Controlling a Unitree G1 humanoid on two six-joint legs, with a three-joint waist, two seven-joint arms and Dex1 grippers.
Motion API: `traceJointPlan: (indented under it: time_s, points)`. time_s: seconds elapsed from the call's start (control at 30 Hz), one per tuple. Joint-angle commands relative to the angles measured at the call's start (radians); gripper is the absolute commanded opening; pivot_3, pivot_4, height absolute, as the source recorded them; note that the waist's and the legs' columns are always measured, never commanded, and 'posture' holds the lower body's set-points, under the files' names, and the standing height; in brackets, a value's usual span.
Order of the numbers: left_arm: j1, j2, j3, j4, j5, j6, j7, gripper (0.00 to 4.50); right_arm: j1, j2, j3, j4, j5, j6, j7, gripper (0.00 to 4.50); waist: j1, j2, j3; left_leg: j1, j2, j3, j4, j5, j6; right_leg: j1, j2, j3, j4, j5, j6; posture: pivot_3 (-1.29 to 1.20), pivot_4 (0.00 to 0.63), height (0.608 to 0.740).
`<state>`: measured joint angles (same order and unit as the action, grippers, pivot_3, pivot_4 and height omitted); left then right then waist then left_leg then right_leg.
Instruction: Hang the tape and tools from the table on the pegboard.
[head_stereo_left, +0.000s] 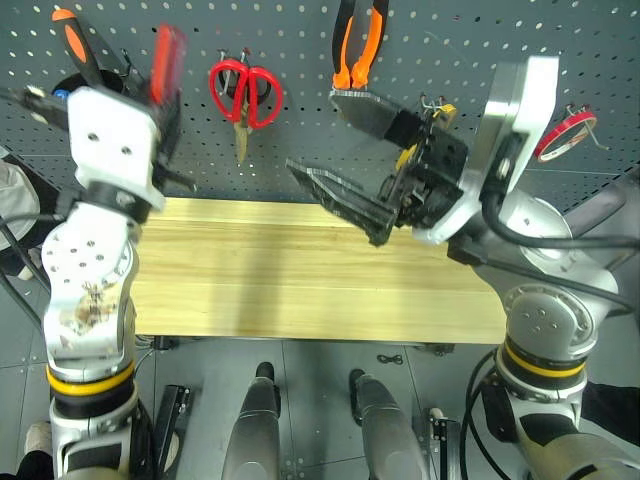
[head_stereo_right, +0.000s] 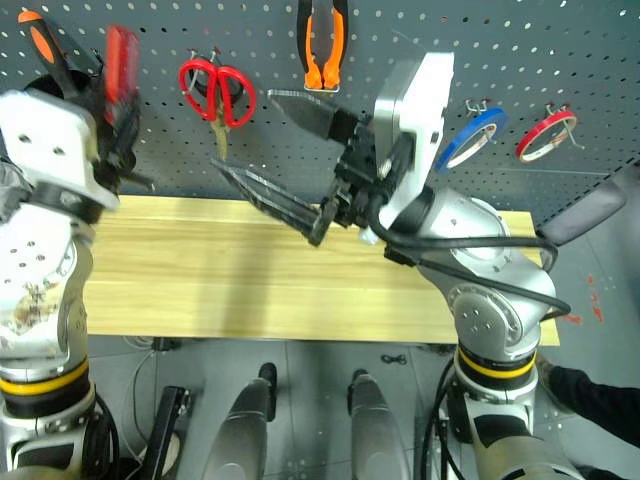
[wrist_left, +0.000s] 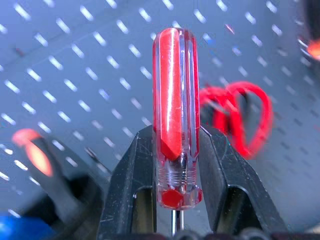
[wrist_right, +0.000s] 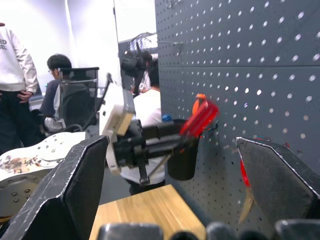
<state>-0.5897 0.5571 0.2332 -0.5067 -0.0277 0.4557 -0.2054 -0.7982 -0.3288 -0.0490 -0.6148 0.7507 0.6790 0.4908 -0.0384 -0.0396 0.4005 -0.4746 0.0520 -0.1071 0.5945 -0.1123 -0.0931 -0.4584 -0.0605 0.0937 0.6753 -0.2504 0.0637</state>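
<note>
Last tool in hand: screwdriver (wrist_left: 176, 115) raised to the pegboard (head_stereo_left: 300, 120).

Clamped by the clear red handle in the left claw (head_stereo_left: 165, 110), fingers closed tight on its lower end, shaft pointing down between them, handle tip up against the board's upper left, next to a black cup (wrist_right: 182, 160) holding an orange-and-black-handled tool (head_stereo_left: 78, 45). Already hung: red scissors (head_stereo_left: 245, 95), pliers (head_stereo_left: 358, 45), blue tape (head_stereo_right: 472, 138), beside a red roll (head_stereo_right: 545, 135). Surface (head_stereo_left: 300, 270) bare of tools. Right claw (head_stereo_left: 345, 150) spread wide, empty, poised mid-air above the surface in front of the board. Next, by judgement: steer the screwdriver to the cup or a free hook, seat it shaft first, then loosen the grip; tight clearance beside the tool already there.
</note>
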Motion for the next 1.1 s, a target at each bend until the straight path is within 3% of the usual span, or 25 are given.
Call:
traceJointPlan:
  time_s: [0.03, 0.4, 0.63, 1.1]
  points:
    - [-0.115, -0.003, 0.000, 0.062, 0.023, -0.041, 0.042, 0.66, -0.040, 0.006, -0.004, 0.002, -0.010, -0.054, -0.007, 4.50, 0.002, 0.000, 0.000, 0.000, 0.000, 0.000, 0.000, 0.000, 0.000, 0.000, 0.000, 0.000, 0.000, 0.000, 0.000, 0.07, 0.364, 0.740]
    - [-0.421, -0.028, -0.026, 0.474, 0.067, -0.297, 0.128, 0.66, -0.063, 0.009, -0.002, 0.058, -0.043, -0.094, -0.033, 4.50, 0.013, 0.000, 0.000, -0.002, 0.000, 0.000, 0.000, 0.000, 0.000, 0.000, 0.000, -0.001, 0.000, 0.000, 0.000, 0.06, 0.378, 0.740]
    - [-0.531, -0.027, -0.041, 0.599, 0.097, -0.410, 0.166, 0.66, -0.076, 0.010, -0.006, 0.058, -0.058, -0.100, -0.056, 4.50, 0.018, 0.000, 0.000, -0.001, 0.000, 0.000, 0.001, 0.000, 0.000, -0.001, 0.000, -0.002, 0.001, 0.000, 0.000, 0.05, 0.379, 0.740]
    - [-0.449, -0.005, -0.006, 0.664, 0.130, -0.413, 0.208, 0.66, -0.066, 0.004, -0.011, 0.074, -0.064, -0.104, -0.070, 4.50, 0.019, 0.000, 0.000, -0.002, 0.000, 0.000, 0.003, 0.001, 0.000, -0.001, -0.001, -0.002, 0.004, 0.000, 0.000, 0.05, 0.375, 0.740]
